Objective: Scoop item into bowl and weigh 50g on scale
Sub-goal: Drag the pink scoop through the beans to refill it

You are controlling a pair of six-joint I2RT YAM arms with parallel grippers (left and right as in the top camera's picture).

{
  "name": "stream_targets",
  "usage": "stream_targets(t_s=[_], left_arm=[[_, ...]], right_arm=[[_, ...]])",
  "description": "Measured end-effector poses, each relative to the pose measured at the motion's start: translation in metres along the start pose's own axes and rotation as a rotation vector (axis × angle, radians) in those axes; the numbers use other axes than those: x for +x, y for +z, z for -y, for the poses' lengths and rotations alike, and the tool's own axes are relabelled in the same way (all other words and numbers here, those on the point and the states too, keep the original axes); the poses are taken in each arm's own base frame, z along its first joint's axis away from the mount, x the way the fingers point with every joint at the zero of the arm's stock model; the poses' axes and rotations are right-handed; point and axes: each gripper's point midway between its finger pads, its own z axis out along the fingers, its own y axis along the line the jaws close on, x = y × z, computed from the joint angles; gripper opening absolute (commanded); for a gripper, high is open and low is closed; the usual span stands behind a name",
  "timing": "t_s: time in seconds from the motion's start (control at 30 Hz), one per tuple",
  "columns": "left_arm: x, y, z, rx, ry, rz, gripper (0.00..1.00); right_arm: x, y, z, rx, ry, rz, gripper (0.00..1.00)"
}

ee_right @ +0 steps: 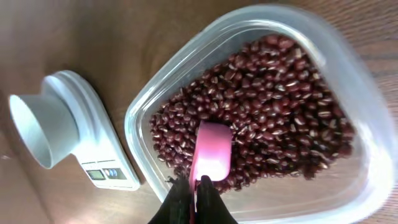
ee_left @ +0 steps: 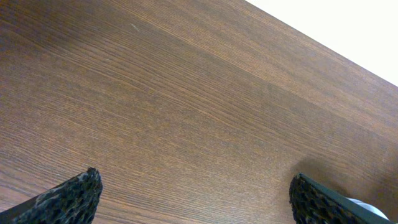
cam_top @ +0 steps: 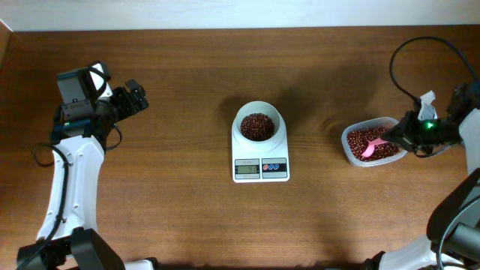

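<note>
We find beans [cam_top: 257, 126] already in the bowl [cam_top: 259, 112] on the scale [cam_top: 261, 171], display [cam_top: 247, 169] unreadable, weighing unfinished by our judgement; right gripper [ee_right: 194, 185] pinches the pink scoop [ee_right: 212, 149] in the tub [ee_right: 140, 106], left gripper [ee_left: 194, 199] wide, empty.

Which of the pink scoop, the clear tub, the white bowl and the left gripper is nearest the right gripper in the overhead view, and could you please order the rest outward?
1. The pink scoop: held in the right gripper, over the beans.
2. The clear tub: just beneath, on the table's right.
3. The white bowl: on the scale, centre.
4. The left gripper: far left, open.
</note>
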Motion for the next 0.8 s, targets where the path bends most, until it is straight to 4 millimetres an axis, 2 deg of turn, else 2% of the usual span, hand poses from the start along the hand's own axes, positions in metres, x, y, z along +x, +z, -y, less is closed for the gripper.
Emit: stream_targets(t_s=[0.13, 0.33, 0.43, 0.57, 0.8], left_arm=[[0.0, 0.0, 0.0, 0.0, 0.0, 0.0, 0.99], [0.0, 0.0, 0.0, 0.0, 0.0, 0.0, 0.99], [0.0, 0.0, 0.0, 0.0, 0.0, 0.0, 0.99], [0.0, 0.0, 0.0, 0.0, 0.0, 0.0, 0.99], [0.0, 0.0, 0.0, 0.0, 0.0, 0.0, 0.99]], right_arm=[[-0.005, -0.014, 0.01, -0.074, 0.019, 0.047, 0.04], [0.008, -0.01, 0.016, -0.186, 0.01, 0.05, 0.04], [0.006, -0.017, 0.017, -0.235, 0.011, 0.08, 0.04], [0.006, -0.029, 0.028, -0.26, 0.049, 0.114, 0.04], [0.007, -0.041, 0.024, -0.343, 0.053, 0.144, 0.04]])
